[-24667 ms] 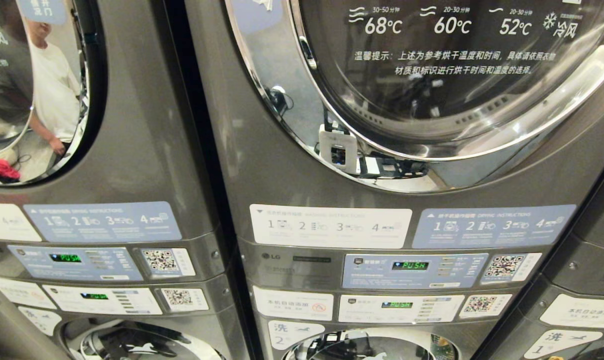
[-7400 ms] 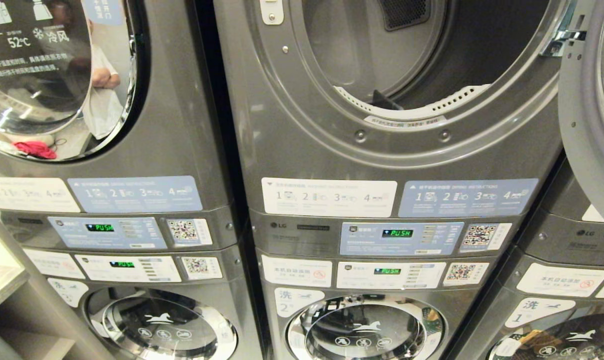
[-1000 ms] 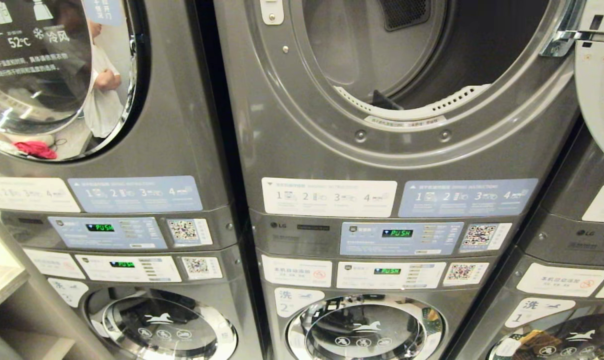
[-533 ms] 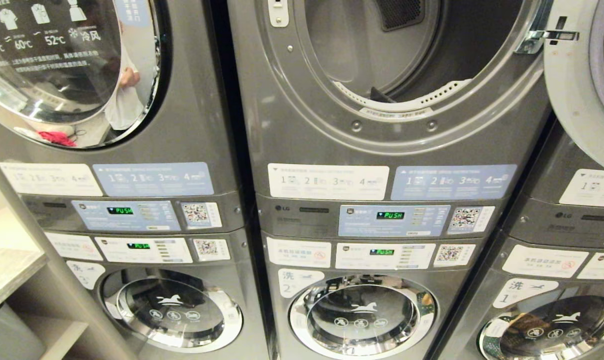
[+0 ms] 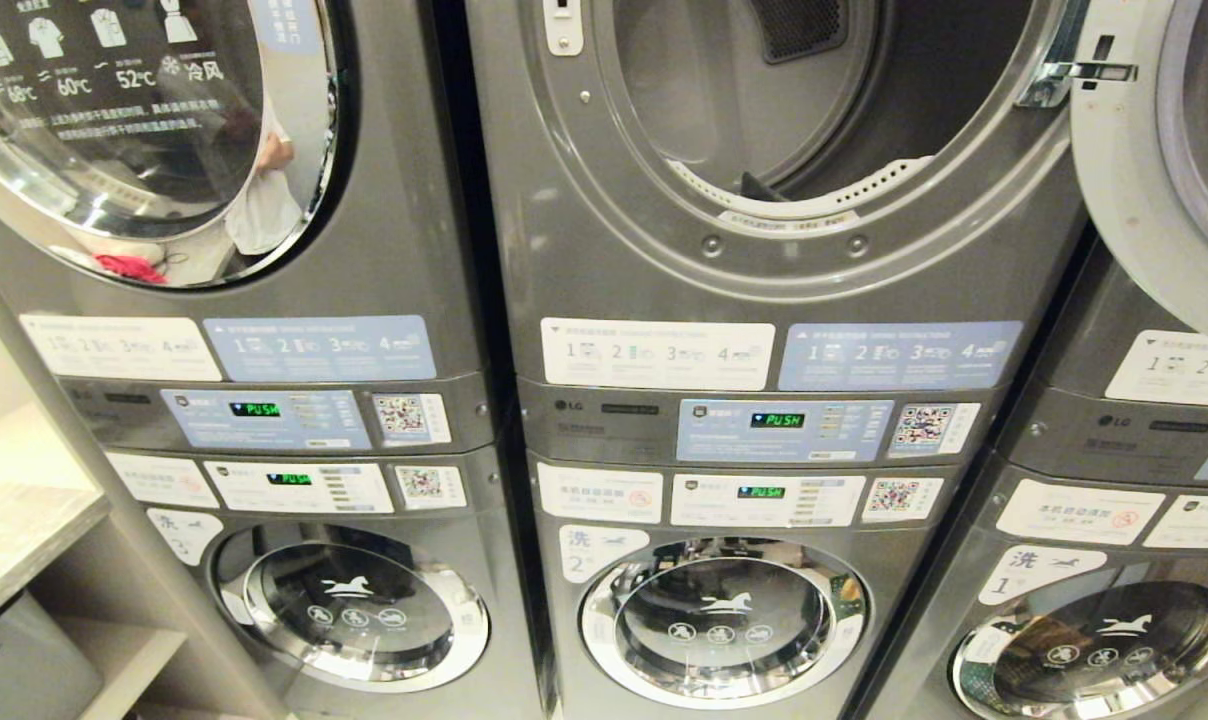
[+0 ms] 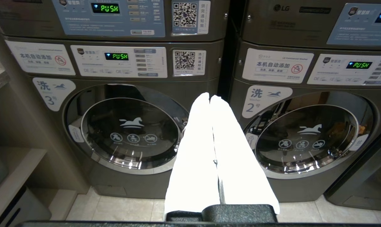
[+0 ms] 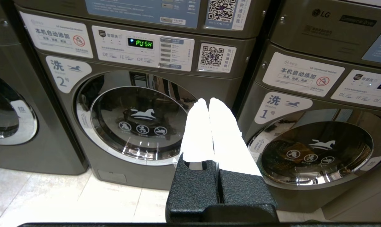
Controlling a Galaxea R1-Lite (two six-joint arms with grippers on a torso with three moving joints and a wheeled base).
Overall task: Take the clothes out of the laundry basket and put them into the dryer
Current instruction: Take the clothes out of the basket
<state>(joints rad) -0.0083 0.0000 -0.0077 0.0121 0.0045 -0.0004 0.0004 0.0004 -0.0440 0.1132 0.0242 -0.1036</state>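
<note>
The middle dryer [image 5: 794,255] stands open in the head view, its dark drum [image 5: 894,90] bare as far as I can see. Its door [image 5: 1124,190] is swung out to the right. The laundry basket and the clothes are out of view. Neither arm shows in the head view. My left gripper [image 6: 209,96] is shut with nothing in it, held low before the gap between washers 3 and 2. My right gripper [image 7: 208,100] is also shut and empty, low before the gap between washers 2 and 1.
Three stacks of grey machines fill the view, dryers above and washers [image 5: 724,620] below. The left dryer's shut door [image 5: 154,120] reflects a person and something red. A shelf [image 5: 19,530] with a grey bin [image 5: 14,670] stands at the left. Tiled floor [image 7: 51,195] lies before the washers.
The dryer door, shut in the oldest frame, now stands open. Over the last second the whole view has shifted up and shrunk slightly: the camera moved. The machines have not.
</note>
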